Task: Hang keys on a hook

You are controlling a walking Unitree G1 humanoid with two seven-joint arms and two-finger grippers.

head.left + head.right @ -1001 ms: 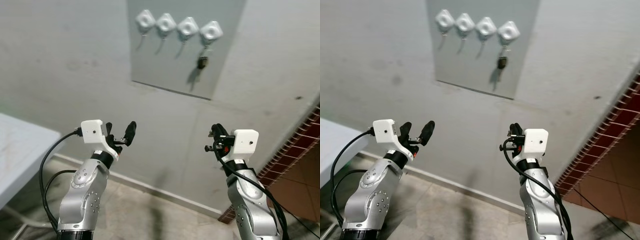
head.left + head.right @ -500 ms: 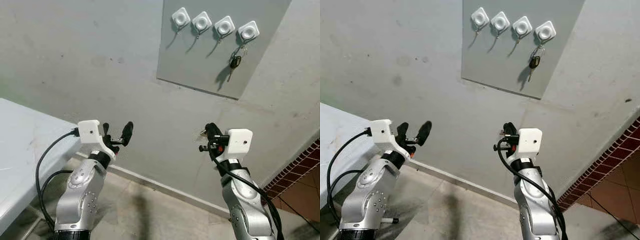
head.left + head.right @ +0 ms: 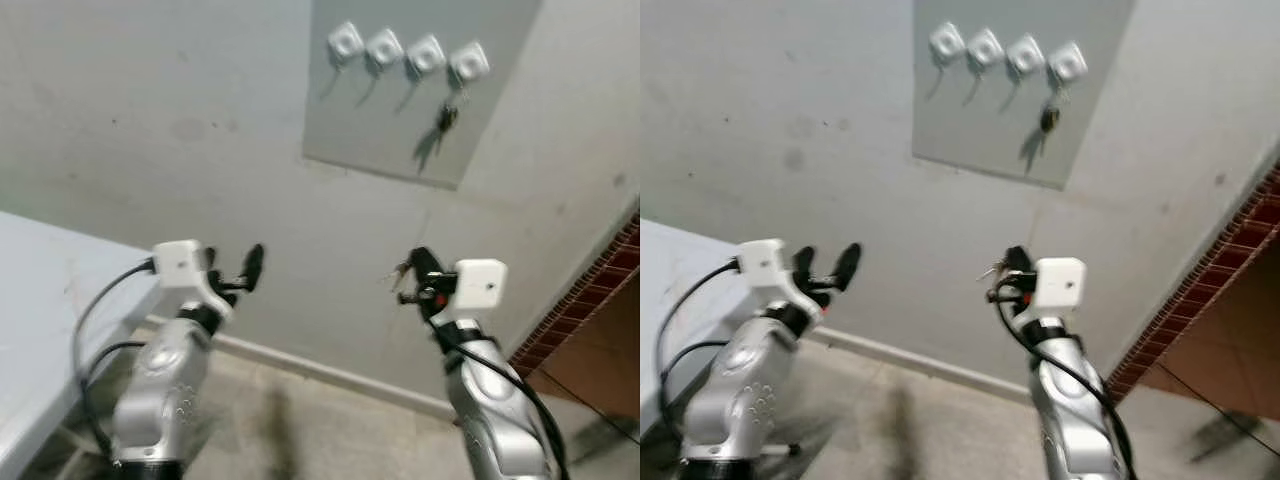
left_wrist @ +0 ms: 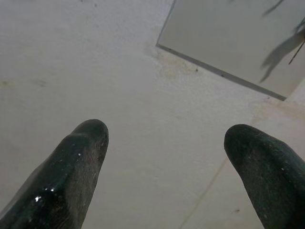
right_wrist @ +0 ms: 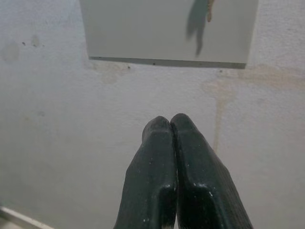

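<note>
So the small bunch of dark keys is already hanging off the rightmost of four white square wall hooks, all on a flat grey rectangular panel screwed to the pale plaster wall. Task doesn't look done yet to me.

Right gripper is held up at chest height, well below the panel's bottom edge, jaws pressed together with keys visible between them in the head views. Left gripper is also raised, jaws wide apart and empty, pointing at the wall under the panel's lower left corner. A pale grey tabletop sits off to the robot's left.

What could go wrong: the head views are blurry, so the robot seems to be moving. If either arm swings upward near that panel, it could knock the keys off, since they just dangle loose on the hook.
</note>
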